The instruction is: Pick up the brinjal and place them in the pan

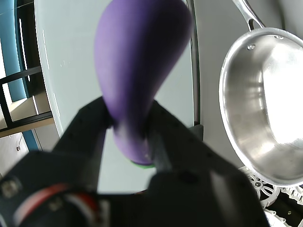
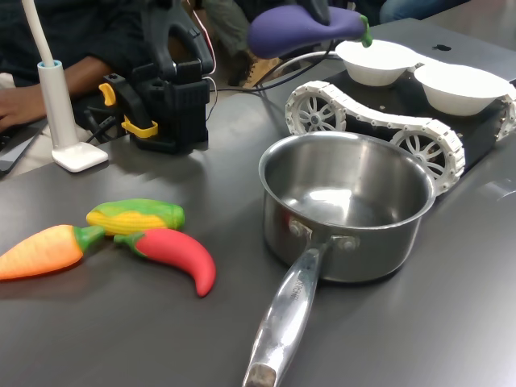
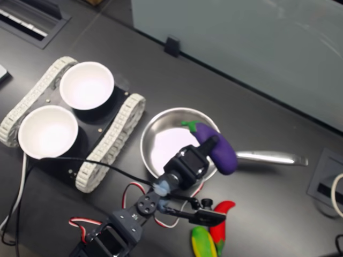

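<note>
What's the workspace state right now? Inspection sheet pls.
Surface: dark grey table, bare in front of the toys.
Job's things: brinjal lifted clear of the table, held above the pan; pan empty, handle toward the first exterior view's camera.
Clutter: toy carrot, toy corn and red chili bunched together; tracked vehicle carrying two white bowls.
Grippers: gripper shut on the brinjal near its green cap end.
Cables: black cable across the vehicle; red-and-white leads along the arm.
Surroundings: a person's hand at the table edge; white stand.
</note>
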{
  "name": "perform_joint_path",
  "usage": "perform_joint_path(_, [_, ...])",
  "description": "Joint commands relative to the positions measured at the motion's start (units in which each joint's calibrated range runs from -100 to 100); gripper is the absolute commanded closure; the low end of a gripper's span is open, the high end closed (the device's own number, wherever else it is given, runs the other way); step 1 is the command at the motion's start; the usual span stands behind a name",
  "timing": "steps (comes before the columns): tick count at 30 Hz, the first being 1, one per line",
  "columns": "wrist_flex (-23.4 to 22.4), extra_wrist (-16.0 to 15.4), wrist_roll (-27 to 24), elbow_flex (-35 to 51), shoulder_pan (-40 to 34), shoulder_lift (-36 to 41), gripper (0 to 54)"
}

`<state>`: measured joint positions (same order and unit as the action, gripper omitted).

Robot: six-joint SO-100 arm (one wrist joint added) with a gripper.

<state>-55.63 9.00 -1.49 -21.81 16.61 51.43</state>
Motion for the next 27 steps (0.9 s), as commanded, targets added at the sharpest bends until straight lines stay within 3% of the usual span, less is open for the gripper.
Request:
perform_joint_path(1, [4.59, 1.42, 0.93, -0.32, -4.00, 4.79, 53.6])
perform_joint_path(11, [7.66, 2.01, 1.37, -10.40, -11.45, 9.68, 53.6])
perform_joint_path(21, [9.45, 2.18, 1.17, -14.86, -14.55, 7.74, 53.6])
perform_joint_path(27, [12.94, 6.46, 1.71, -19.22, -18.68, 5.72, 53.6])
